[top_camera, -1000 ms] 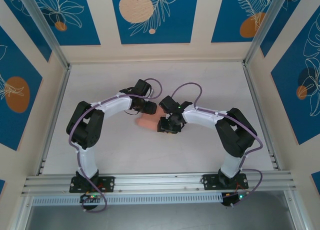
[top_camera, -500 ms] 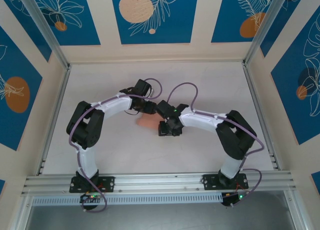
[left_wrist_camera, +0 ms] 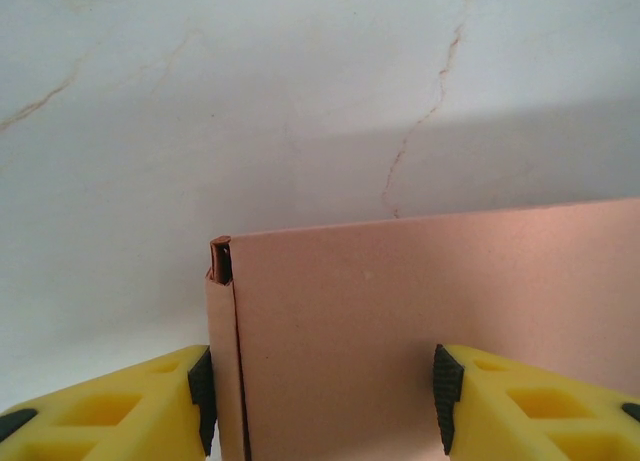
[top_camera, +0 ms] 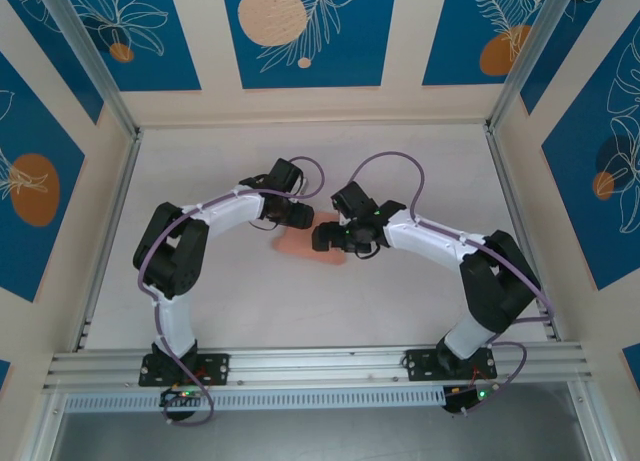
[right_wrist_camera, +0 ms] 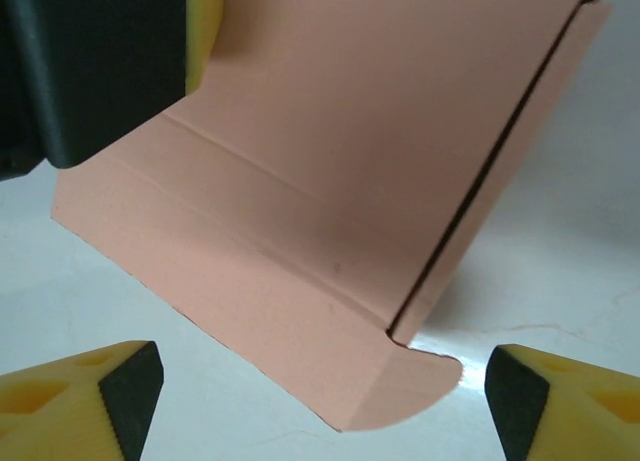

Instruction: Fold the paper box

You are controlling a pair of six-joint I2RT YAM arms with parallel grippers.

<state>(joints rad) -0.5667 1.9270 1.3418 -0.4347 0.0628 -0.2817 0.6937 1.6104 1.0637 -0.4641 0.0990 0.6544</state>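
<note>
The table (top_camera: 420, 171) is a white slab, marbled with thin brownish veins that show in the wrist views. One thing lies on it: the salmon-pink paper box (top_camera: 298, 246), close to the centre, a little toward 8 o'clock. Its rounded tab seems to touch the surface; whether the rest lies flat is unclear

left gripper (left_wrist_camera: 322, 396): jaws part-spread | right gripper (right_wrist_camera: 325, 396): jaws wide apart | arms bent inward
</note>
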